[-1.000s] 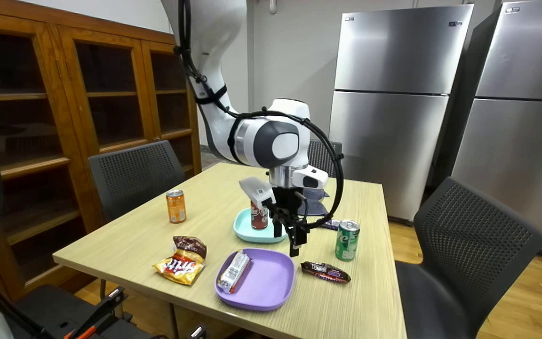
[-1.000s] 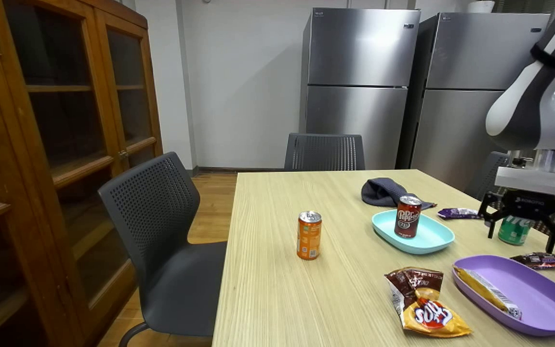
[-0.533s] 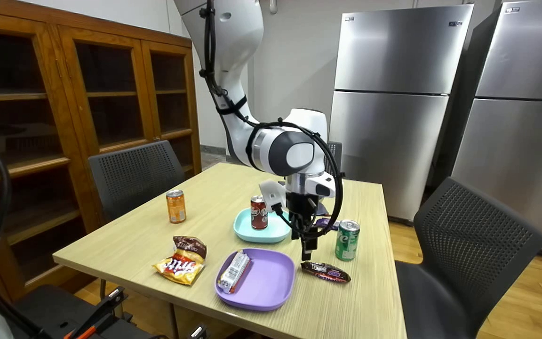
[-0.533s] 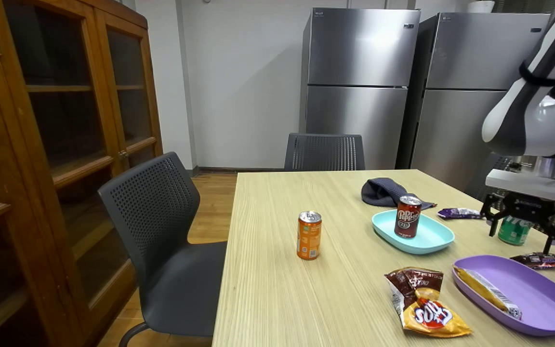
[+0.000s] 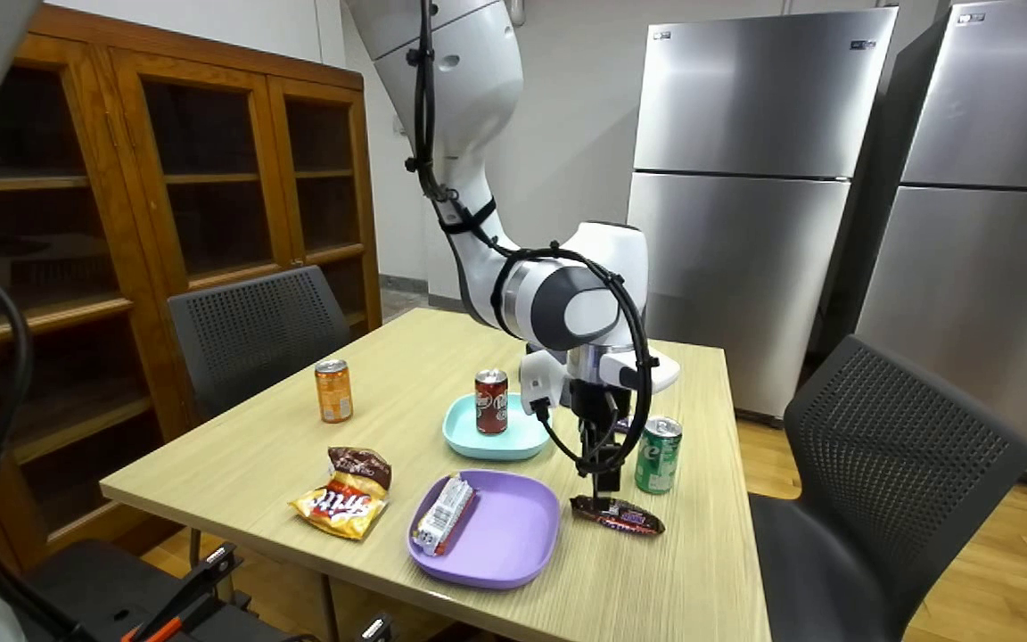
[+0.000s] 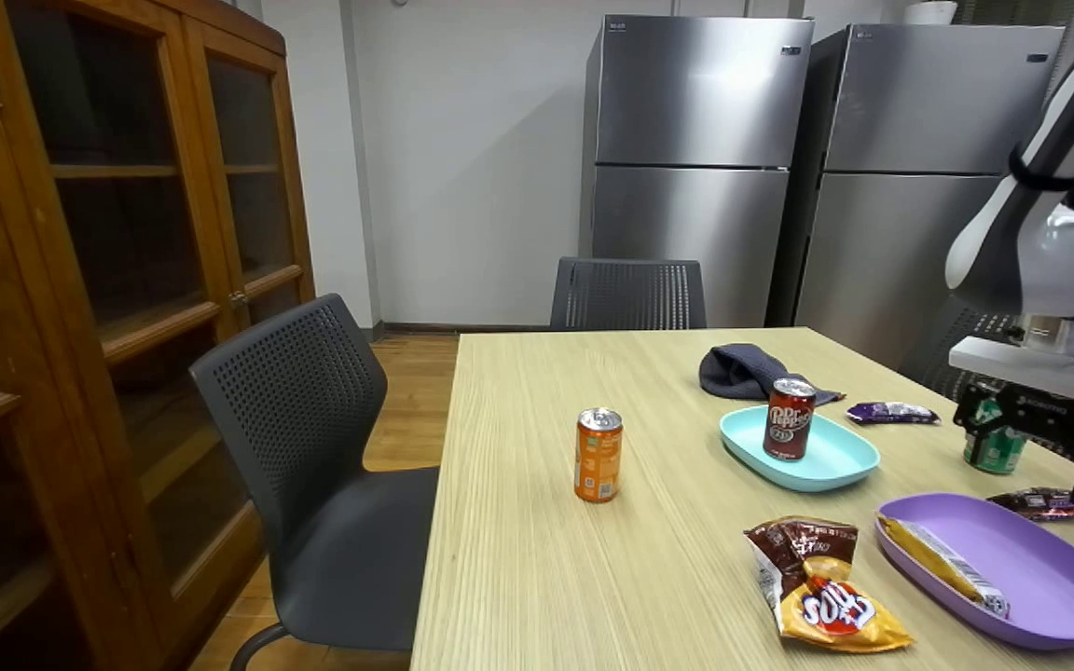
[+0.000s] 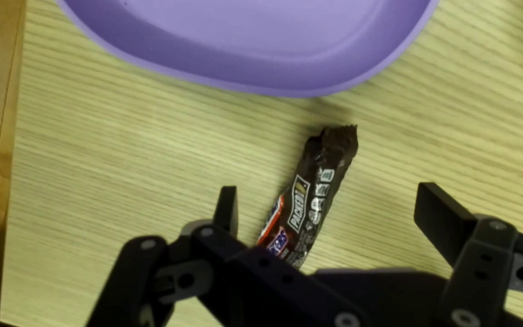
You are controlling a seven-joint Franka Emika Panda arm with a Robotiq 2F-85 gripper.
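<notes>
My gripper (image 7: 327,195) stands open in the wrist view, its two black fingers wide apart with nothing clasped between them. A dark brown Snickers wrapper (image 7: 313,190) lies slanted on the table between and beyond the fingers; its near end is hidden behind the gripper's linkage. In an exterior view the gripper (image 5: 604,490) is low over the left part of the wrapper (image 5: 629,518); whether a finger touches it I cannot tell. The purple plate (image 7: 261,84) lies just past the wrapper's far end, and a wrapped bar (image 5: 444,517) rests in it.
A green can (image 5: 659,456) stands close beside the gripper. Behind are a teal plate (image 5: 527,441) bearing a Dr Pepper can (image 5: 490,406), a purple wrapper (image 6: 891,413) and a dark cloth (image 6: 747,371). An orange can (image 5: 333,392) and a chip bag (image 5: 349,495) lie farther off.
The arm has come down and shifted right in an exterior view, from beside the plates to over the Snickers wrapper. The wrist has turned somewhat. The jaws stayed open; the table items have not moved.
</notes>
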